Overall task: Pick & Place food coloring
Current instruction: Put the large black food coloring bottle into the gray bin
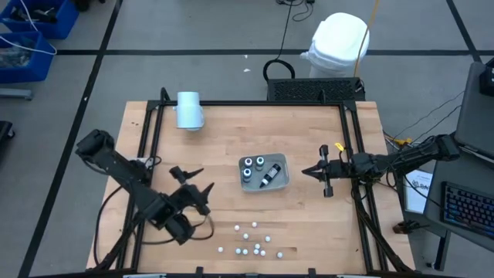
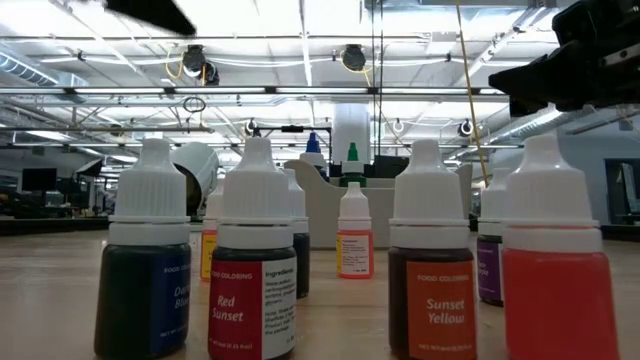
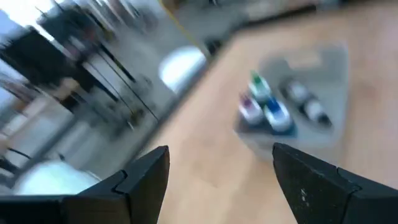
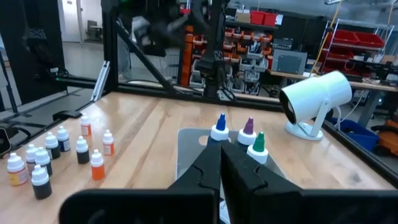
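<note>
Food coloring bottles (image 1: 254,167), apparently four, sit inside the tray (image 1: 282,179).

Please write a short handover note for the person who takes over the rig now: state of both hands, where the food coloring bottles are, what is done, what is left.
Left hand: open, empty, above the table to the left of the tray.
Right hand: shut, empty, waiting just right of the tray.
Done: four bottles in the tray, three upright, one lying on its side.
Left: about ten small bottles stand loose on the wood near the front edge, not yet moved.
</note>
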{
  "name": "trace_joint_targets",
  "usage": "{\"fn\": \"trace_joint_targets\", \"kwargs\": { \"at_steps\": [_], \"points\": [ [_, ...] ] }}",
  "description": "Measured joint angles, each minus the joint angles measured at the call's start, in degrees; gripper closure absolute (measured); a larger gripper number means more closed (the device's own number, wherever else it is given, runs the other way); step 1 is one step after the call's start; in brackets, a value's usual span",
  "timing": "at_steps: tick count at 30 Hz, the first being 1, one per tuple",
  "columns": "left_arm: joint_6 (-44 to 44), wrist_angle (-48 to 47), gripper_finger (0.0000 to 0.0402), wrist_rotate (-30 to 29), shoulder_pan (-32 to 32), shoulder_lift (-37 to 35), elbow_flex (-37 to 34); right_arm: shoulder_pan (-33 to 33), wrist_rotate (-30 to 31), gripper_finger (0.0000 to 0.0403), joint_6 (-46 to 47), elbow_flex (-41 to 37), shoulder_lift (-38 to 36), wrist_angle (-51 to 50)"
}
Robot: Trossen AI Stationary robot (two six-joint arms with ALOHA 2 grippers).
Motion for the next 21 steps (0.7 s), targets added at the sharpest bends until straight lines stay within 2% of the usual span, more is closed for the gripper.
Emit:
{"fn": "trace_joint_targets", "kwargs": {
  "at_steps": [3,7,9,12,16,21],
  "points": [
    [18.0,18.5,0.0117,12.7,4.3,0.0,-3.4,0.0,0.0,0.0403,-0.6,0.0,0.0,0.2],
    [46.2,49.4,0.0117,35.8,8.5,0.0,-8.3,0.0,0.0,0.0403,-0.6,0.0,0.0,0.7],
    [56.6,59.1,0.0117,43.7,9.4,0.0,-9.9,0.0,-0.2,0.0403,-0.5,0.0,0.0,0.8],
    [67.8,65.7,0.0117,45.8,9.7,-1.7,-11.1,0.0,-0.3,0.0403,-0.5,0.0,0.0,0.7],
    [75.4,68.1,0.0127,46.5,11.1,-7.5,-12.5,0.0,-0.5,0.0403,-0.4,0.0,0.0,0.7],
    [76.4,69.1,0.0194,50.7,14.9,-19.8,-18.5,0.0,-3.2,0.0403,-0.4,0.0,0.0,0.7]
  ]
}}
